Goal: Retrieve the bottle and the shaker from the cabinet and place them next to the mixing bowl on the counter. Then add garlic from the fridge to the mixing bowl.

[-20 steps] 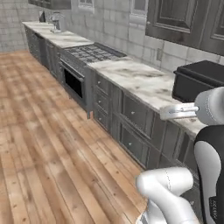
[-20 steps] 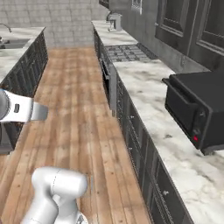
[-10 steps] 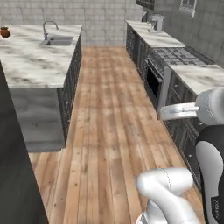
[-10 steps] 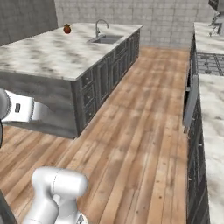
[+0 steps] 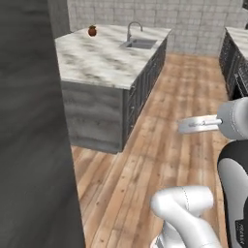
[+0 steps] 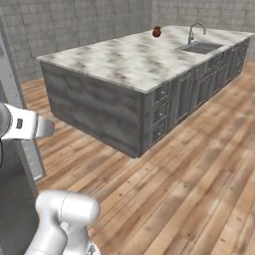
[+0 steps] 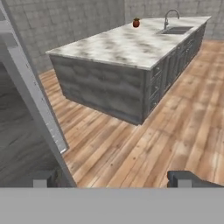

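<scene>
The fridge (image 5: 34, 121) rises as a tall grey slab close at the left, well apart from the marble-topped island (image 6: 134, 60) with its sink (image 7: 174, 30), while the gripper (image 7: 116, 178) stands spread wide, grasping nothing.

marble island (image 6: 129, 60), small red-brown jar (image 6: 157, 32), sink (image 6: 200, 47)
</scene>
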### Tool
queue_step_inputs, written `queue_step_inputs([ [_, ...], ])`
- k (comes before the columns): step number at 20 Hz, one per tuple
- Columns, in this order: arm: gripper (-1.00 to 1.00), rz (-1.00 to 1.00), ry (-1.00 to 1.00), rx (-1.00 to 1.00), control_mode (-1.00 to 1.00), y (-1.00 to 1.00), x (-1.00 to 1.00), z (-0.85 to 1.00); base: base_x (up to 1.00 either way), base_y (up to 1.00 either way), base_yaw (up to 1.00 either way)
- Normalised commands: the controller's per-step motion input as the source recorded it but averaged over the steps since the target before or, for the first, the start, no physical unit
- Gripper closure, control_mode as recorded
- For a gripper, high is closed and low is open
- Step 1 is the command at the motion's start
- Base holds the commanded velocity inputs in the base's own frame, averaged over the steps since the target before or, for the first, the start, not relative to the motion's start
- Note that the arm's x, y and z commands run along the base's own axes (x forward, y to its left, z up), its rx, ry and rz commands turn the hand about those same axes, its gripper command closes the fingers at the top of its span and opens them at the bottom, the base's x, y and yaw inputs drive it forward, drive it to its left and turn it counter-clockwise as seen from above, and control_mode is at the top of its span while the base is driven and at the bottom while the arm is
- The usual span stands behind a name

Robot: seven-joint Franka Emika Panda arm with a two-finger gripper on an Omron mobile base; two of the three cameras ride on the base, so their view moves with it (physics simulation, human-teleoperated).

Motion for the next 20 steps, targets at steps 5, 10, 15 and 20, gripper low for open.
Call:
queue_step_inputs([
  [5,-1.00,0.00,0.00,0.00,1.00,0.00,0.00,0.00,0.90,-0.99,0.39],
  [10,-1.00,0.00,0.00,0.00,1.00,0.00,0.00,0.00,1.00,-1.00,0.24],
  [15,-1.00,0.00,0.00,0.00,1.00,0.00,0.00,0.00,0.93,-1.00,0.36],
  [20,-1.00,0.00,0.00,0.00,1.00,0.00,0.00,0.00,0.89,-0.98,0.49],
])
